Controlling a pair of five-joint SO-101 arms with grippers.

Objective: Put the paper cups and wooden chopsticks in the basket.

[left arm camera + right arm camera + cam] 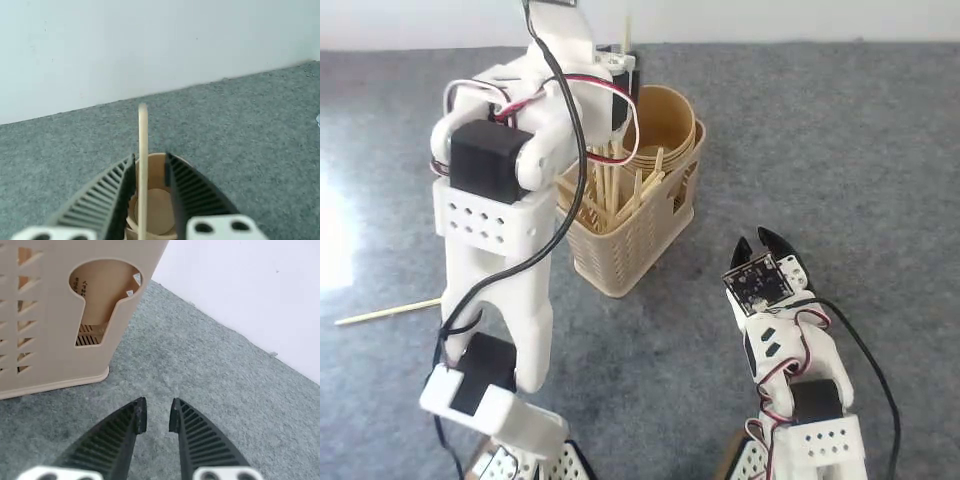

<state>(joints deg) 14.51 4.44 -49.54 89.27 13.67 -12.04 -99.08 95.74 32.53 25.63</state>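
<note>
Nearest: right gripper point(157, 414), black ribbed jaws a narrow gap apart with nothing between them, low over the grey felt-like table cover point(840, 150) and near the side wall of the beige slotted plastic basket point(50, 340). Beyond the left arm's base, one pale wooden loose chopstick point(385, 312) lies flat on the cover, well apart from the basket, not yet collected. In the basket, a bundle of wooden chopsticks point(610, 190) leans across one end and tan nested paper cups point(665, 125) fill the other. Farthest: left gripper point(150, 161), opening around a thin upright chopstick beside the cups, over the chopstick end of the basket. Risks, as judged: released from this height, the stick may strike the basket floor and bounce or tip out over the rim. If it stays in, a tall stick may lean outward. The left arm hangs close over the basket, so a careless withdrawal could nudge it. The flat loose chopstick may slip from jaws closing on the soft cover.
</note>
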